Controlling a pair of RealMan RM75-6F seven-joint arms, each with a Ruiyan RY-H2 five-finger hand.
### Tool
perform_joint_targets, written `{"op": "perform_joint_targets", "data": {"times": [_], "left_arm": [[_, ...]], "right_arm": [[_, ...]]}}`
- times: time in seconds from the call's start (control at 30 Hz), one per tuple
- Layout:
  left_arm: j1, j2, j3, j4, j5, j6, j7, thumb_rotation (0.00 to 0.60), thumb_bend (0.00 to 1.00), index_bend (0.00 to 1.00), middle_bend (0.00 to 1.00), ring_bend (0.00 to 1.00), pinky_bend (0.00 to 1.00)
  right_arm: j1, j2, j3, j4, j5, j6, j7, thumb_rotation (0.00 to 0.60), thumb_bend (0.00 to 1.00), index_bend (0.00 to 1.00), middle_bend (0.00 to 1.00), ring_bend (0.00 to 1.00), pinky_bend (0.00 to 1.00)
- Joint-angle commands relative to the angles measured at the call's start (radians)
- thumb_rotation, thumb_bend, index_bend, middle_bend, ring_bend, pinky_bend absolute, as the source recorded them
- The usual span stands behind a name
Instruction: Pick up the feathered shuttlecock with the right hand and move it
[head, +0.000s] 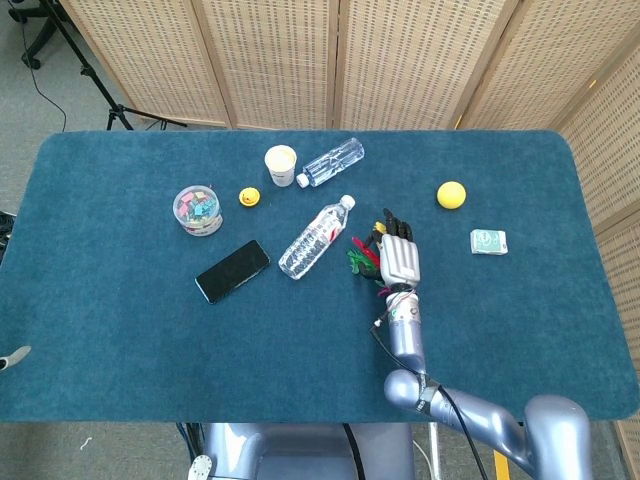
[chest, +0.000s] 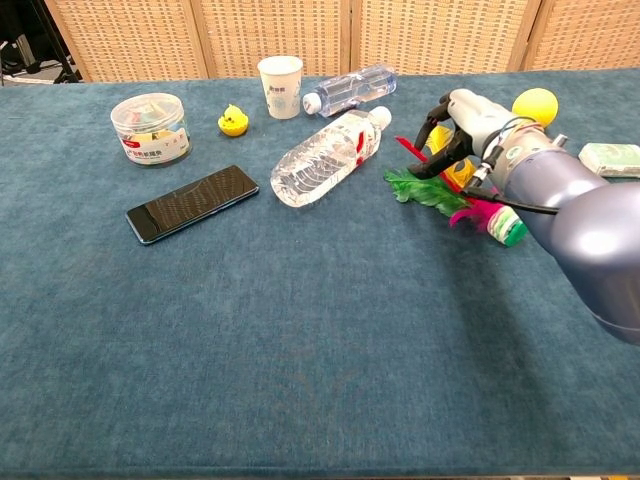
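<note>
The feathered shuttlecock (chest: 480, 210) lies on the blue table, with green, red, yellow and pink feathers and a green base (chest: 510, 231) pointing to the right. In the head view its feathers (head: 362, 259) poke out left of my right hand (head: 398, 256). That hand (chest: 462, 126) arches over the feather end, its dark fingertips (chest: 428, 166) coming down at the green and red feathers. The fingers are curved and apart, and the shuttlecock still rests on the cloth. A bit of my left hand shows at the left edge of the head view.
A large water bottle (head: 316, 237) lies just left of the shuttlecock. Farther back are a smaller bottle (head: 332, 161), a paper cup (head: 281, 164), a yellow duck (head: 249, 197) and a clip jar (head: 197, 209). A phone (head: 232, 270) lies at left, a yellow ball (head: 451, 194) and small box (head: 488, 241) at right.
</note>
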Motion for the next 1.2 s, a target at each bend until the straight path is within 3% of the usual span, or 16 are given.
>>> {"op": "perform_joint_targets", "data": {"times": [0.03, 0.57, 1.2], "left_arm": [[0.001, 0.000, 0.000, 0.000, -0.001, 0.001, -0.003, 0.600, 0.00, 0.00, 0.00, 0.00, 0.00], [0.001, 0.000, 0.001, -0.001, 0.003, 0.001, 0.004, 0.600, 0.00, 0.00, 0.00, 0.00, 0.00], [0.002, -0.001, 0.006, -0.002, 0.012, 0.005, 0.003, 0.600, 0.00, 0.00, 0.00, 0.00, 0.00]], "right_arm": [[0.002, -0.003, -0.002, 0.011, 0.000, -0.003, 0.004, 0.600, 0.35, 0.52, 0.00, 0.00, 0.00], [-0.012, 0.002, -0.021, 0.032, -0.026, 0.002, 0.029, 0.600, 0.42, 0.62, 0.00, 0.00, 0.00], [-0.049, 0.059, -0.023, -0.059, -0.063, 0.020, 0.077, 0.600, 0.49, 0.67, 0.00, 0.00, 0.00]]}}
